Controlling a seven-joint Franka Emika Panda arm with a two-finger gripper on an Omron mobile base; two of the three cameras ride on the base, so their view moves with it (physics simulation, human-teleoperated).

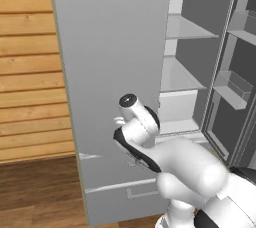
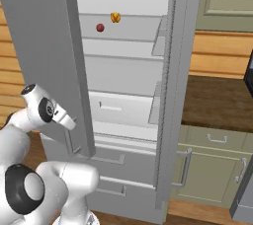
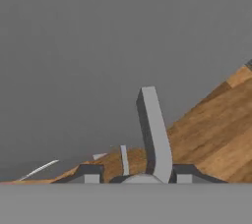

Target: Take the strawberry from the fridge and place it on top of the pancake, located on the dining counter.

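— Where's the fruit it's after?

— Up on a glass shelf inside the tall light grey fridge [image 2: 163, 95]: the tiny dark red strawberry [image 2: 100, 28], with an orange-yellow bit of food [image 2: 115, 18] just beside it.

— And the two-finger gripper [image 3: 133, 179]?

— Low down at the open grey door [image 1: 110, 72]. From the hand camera the grey vertical bar handle [image 3: 153, 134] rises between the two dark tips, so the jaws look open around it, though any contact sits at the edge of the picture.

— So the berry is well apart from the jaws?

— Yes, higher and deeper in. I'd judge it light, soft and easily bruised, and apt to roll. Best pinched gently across its widest middle, from the front.
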